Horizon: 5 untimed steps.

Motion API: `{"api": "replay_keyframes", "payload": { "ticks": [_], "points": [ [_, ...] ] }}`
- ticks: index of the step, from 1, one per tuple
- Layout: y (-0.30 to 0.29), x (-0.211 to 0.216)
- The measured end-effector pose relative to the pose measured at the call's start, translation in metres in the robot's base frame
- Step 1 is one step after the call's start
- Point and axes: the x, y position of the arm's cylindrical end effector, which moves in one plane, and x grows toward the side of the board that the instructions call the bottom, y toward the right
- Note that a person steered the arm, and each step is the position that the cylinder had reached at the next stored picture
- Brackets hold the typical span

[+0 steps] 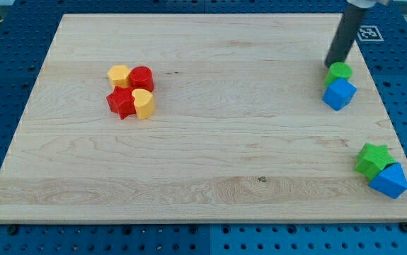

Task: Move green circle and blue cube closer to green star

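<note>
pale wood board (210, 142) on blue pegboard (5, 85) | my tip (329, 64) touching green circle (340, 71) | no jaws shown

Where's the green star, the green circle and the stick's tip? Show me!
green star (371, 159), camera view, middle of its top face.
green circle (340, 71), camera view, centre of its round top.
my tip (332, 64), camera view, the rod's very end, touching the green circle.
</note>
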Motion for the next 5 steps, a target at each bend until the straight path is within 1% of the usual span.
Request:
{"api": "replay_keyframes", "payload": {
  "ticks": [1, 3, 4, 5],
  "points": [
    [0.016, 0.003],
    [0.016, 0.003],
    [0.011, 0.004],
    [-0.013, 0.004]
  ]
}}
